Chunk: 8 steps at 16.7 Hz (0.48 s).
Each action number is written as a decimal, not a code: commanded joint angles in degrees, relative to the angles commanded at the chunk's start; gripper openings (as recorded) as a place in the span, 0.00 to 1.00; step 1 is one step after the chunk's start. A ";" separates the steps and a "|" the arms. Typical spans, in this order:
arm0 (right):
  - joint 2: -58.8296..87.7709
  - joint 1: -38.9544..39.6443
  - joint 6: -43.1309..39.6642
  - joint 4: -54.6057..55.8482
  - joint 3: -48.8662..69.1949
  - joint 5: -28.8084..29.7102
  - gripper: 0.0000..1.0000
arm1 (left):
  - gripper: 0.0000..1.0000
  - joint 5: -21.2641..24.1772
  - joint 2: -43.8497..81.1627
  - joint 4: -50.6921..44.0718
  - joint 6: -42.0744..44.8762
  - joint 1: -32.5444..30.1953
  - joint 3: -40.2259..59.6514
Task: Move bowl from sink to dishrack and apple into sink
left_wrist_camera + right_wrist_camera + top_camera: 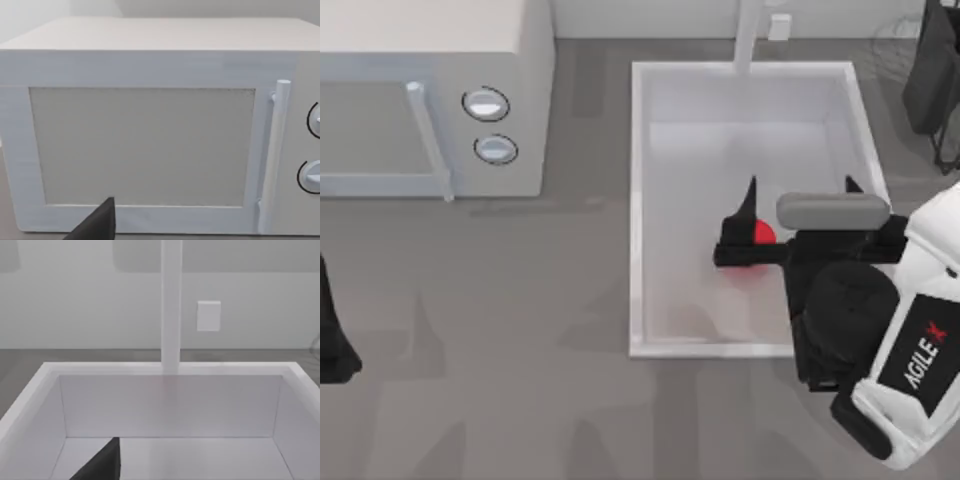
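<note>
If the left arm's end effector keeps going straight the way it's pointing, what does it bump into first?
Most likely the microwave. The left wrist view looks straight at its door, with one finger of the left end effector pointing toward it and nothing between them. How far off the door is, I can't judge.

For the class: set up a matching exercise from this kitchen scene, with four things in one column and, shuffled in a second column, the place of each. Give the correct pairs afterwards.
Things:
1. apple
2. microwave
3. faucet post
4. left gripper

Places:
A. at the far rim of the sink
B. by the table's left edge
C. inside the sink, next to the right gripper
D. on the table, left of the sink

Right pairs: 1-C, 2-D, 3-A, 4-B
</note>
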 joint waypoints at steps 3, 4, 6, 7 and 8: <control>-3.43 -2.93 -0.13 -2.56 -1.49 0.66 1.00 | 1.00 0.00 0.00 0.00 0.00 0.00 0.00; -5.72 -4.78 -0.17 -4.46 -2.34 0.57 1.00 | 1.00 0.00 0.00 0.00 0.00 0.00 0.00; -11.94 -8.69 -0.20 -9.79 -4.40 -0.57 1.00 | 1.00 0.00 0.00 0.00 0.00 0.00 0.00; -15.71 -10.44 -0.21 -13.12 -5.51 -1.55 1.00 | 1.00 0.00 0.00 0.00 0.00 0.00 0.00; -19.60 -11.90 -0.21 -16.75 -6.69 -2.75 1.00 | 1.00 0.00 0.00 0.00 0.00 0.00 0.00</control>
